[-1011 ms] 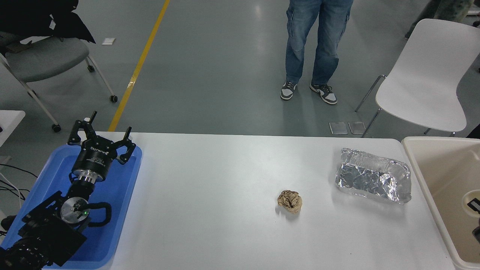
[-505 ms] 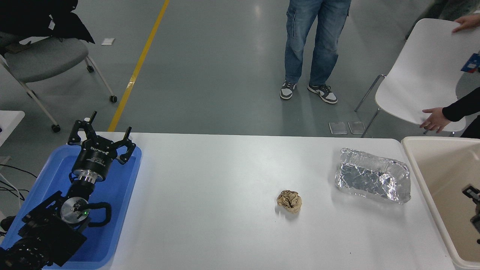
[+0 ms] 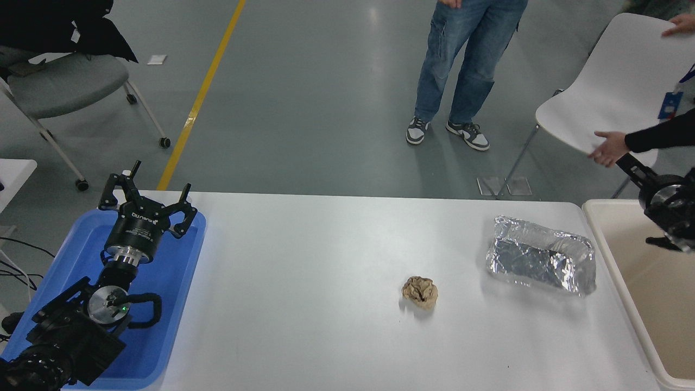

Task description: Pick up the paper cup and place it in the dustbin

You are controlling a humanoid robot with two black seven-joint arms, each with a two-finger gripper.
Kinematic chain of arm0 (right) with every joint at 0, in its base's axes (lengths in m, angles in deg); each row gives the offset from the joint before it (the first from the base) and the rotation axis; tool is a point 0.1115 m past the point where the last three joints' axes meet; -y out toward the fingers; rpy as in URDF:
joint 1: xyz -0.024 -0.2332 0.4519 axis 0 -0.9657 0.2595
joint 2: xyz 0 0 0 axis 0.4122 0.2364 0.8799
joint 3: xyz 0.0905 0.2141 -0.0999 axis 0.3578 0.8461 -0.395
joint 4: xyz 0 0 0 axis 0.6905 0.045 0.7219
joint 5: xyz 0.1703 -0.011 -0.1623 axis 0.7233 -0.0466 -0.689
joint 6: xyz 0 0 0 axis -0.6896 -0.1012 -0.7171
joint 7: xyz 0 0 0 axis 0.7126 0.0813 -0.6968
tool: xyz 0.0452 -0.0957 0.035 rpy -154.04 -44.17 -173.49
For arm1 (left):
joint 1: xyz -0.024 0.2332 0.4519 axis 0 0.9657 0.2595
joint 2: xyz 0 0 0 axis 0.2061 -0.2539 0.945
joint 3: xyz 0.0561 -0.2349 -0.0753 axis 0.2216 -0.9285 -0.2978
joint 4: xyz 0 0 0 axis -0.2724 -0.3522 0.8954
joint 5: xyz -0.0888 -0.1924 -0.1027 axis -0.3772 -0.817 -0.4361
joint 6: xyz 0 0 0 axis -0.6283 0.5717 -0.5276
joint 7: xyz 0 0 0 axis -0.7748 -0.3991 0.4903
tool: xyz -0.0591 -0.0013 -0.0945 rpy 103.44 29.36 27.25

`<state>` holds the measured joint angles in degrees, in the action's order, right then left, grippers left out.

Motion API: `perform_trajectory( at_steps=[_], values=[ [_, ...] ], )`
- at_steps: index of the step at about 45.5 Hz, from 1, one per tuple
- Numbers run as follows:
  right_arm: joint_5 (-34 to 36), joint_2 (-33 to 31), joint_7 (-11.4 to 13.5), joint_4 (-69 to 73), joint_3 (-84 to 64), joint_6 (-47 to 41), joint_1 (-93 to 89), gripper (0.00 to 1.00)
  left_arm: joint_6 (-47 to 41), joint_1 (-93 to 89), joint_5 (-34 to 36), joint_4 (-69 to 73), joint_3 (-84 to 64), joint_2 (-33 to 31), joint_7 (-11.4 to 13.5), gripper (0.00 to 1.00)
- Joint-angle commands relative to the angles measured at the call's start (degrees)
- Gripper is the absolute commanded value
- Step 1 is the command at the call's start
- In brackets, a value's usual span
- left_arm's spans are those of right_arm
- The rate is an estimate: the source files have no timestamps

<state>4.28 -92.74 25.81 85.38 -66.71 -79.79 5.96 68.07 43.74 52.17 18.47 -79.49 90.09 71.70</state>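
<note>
Your right gripper (image 3: 670,209) hangs above the dustbin (image 3: 597,228), finger state indiscernible; your left gripper (image 3: 146,198), fingers spread, rests over the blue tray (image 3: 179,282).

1. Right gripper (image 3: 669,209) was low inside the dustbin (image 3: 608,255) at the right edge of the picture; now raised, over the bin's far rim.
2. Paper cup, seen in the bin a second ago beside the gripper, no longer visible.
3. White chair (image 3: 608,92) beyond the table's far right corner lifted and tilted; a person's hand (image 3: 607,149) under the seat, another hand (image 3: 681,24) on the backrest top.
4. Person in jeans (image 3: 467,60) shifted slightly right.
5. Foil tray (image 3: 540,260) near the right edge has not moved.
</note>
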Motion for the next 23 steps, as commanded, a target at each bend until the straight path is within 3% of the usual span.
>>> perform_trajectory(
  at_steps=[1, 9, 15, 23],
  values=[
    [-0.34, -0.85, 0.01, 19.1, -12.95, -5.9, 21.09, 1.0, 0.0, 0.01, 0.01, 0.0, 0.0, 0.0, 0.0, 1.0],
    [-5.43, -0.77, 0.01, 28.52, -16.04, -12.31, 31.47, 1.0, 0.0, 0.01, 0.01, 0.0, 0.0, 0.0, -0.09, 1.0],
    [-11.85, -0.94, 0.01, 29.84, -16.13, -28.91, 37.27, 1.0, 0.0, 0.01, 0.01, 0.0, 0.0, 0.0, -0.09, 1.0],
    [-13.0, -1.82, 0.28, 35.37, -19.64, -47.11, 46.59, 1.0, 0.0, 0.01, 0.01, 0.0, 0.0, 0.0, -0.09, 1.0]
  ],
)
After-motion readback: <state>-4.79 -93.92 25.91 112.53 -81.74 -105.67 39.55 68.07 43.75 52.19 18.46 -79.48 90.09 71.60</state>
